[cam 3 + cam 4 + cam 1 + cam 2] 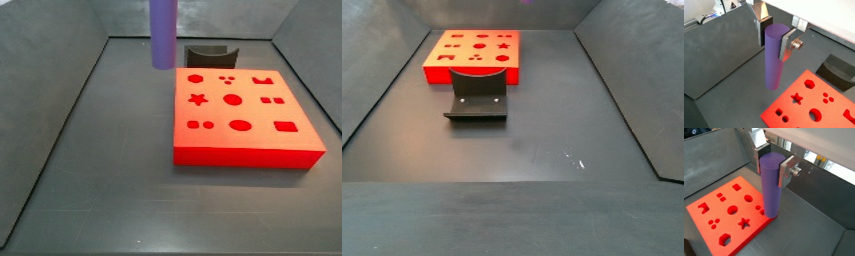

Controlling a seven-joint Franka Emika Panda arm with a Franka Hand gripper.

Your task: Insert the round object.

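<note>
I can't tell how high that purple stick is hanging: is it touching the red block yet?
Apart. A side view shows the purple cylinder hanging upright above the floor, its lower end beside and clear of the red block. The gripper clamps its upper part in both wrist views.

- No writing, label, brand, number or sign can be read in any view.
- The red block (245,120) bears only cut-out shapes, no lettering.

Purple peg (163,32) hangs upright beside red block (243,120); gripper out of frame.
</note>
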